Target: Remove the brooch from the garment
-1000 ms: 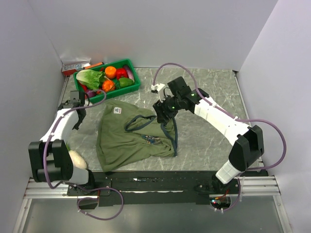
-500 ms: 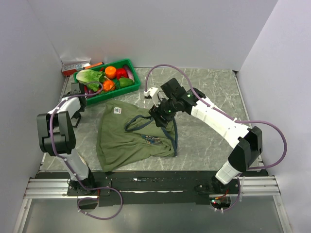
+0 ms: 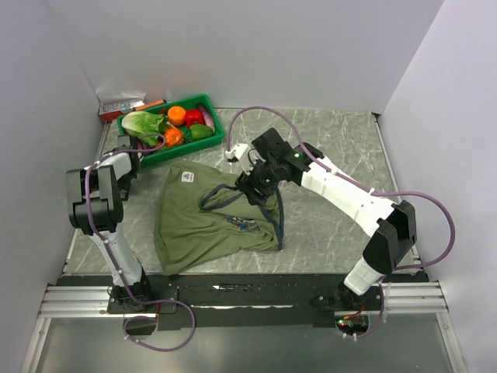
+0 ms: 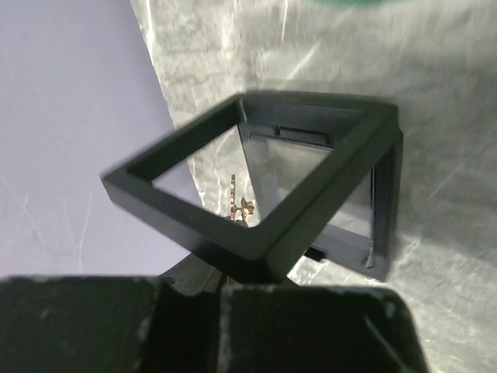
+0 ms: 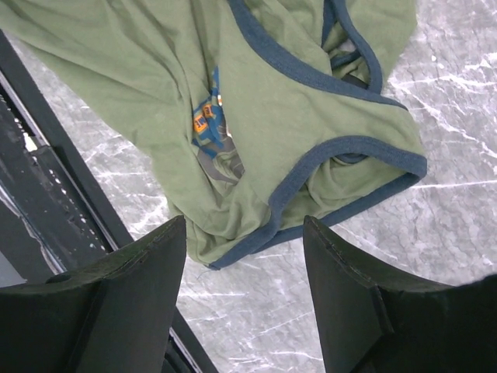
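The garment (image 3: 194, 225), an olive tank top with navy trim, lies crumpled mid-table, its white label (image 3: 187, 177) facing up. Its orange-and-blue graphic (image 5: 208, 124) shows in the right wrist view. I cannot make out the brooch on the cloth. My right gripper (image 3: 247, 185) hovers open over the garment's navy-trimmed edge (image 5: 334, 148), and nothing sits between its fingers (image 5: 147, 264). My left gripper (image 3: 124, 149) is shut at the far left by the wall. A black square frame (image 4: 256, 241) tilts up just above the left gripper (image 4: 217, 291); contact is unclear. A small brownish thing (image 4: 241, 206) shows through its pane.
A green basket (image 3: 194, 148) of vegetables stands at the back left, with a red-and-white box (image 3: 120, 106) behind it. A black rail (image 3: 233, 291) runs along the near table edge. White walls close in the left, back and right sides.
The left arm has lowered, its gripper shifting slightly toward the basket. The right gripper has barely moved over the garment.
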`<act>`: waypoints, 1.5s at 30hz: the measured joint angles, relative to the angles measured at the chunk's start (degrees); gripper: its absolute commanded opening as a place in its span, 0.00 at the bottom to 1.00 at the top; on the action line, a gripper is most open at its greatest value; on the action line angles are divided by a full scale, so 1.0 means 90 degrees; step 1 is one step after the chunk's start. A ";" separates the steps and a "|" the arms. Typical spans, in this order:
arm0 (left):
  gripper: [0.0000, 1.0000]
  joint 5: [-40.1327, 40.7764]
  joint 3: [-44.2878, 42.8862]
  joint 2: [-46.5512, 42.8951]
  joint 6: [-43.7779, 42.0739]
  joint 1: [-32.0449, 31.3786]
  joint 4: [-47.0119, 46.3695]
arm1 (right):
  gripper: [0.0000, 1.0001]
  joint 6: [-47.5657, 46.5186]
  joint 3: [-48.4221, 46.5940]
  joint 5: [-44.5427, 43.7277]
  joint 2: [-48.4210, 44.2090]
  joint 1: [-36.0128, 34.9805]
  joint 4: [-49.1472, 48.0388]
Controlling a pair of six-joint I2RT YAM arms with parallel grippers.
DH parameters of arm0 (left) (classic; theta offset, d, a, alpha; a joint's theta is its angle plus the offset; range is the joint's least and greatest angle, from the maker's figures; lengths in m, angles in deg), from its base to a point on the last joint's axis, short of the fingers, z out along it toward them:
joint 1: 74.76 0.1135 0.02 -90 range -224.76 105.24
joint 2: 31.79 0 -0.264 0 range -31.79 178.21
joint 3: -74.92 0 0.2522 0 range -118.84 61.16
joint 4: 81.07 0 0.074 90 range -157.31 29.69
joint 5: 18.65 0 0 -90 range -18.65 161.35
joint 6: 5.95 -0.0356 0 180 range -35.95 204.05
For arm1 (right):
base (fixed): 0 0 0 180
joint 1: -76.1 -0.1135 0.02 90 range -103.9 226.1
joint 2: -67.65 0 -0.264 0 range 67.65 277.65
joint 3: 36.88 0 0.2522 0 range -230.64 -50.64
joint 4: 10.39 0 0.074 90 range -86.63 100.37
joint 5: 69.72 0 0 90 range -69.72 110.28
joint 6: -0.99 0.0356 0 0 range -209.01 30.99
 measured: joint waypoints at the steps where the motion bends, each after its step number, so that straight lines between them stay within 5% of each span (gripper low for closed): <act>1: 0.01 -0.0032 -0.0053 0.0034 0.0022 0.0000 0.0002 | 0.69 0.0000 0.0000 -0.0022 0.0012 0.0000 0.0000; 45: 0.02 -0.0457 -0.0503 0.0325 0.0806 -0.0083 0.0420 | 0.70 -0.0121 0.0000 -0.0282 0.0151 -0.0194 -0.0027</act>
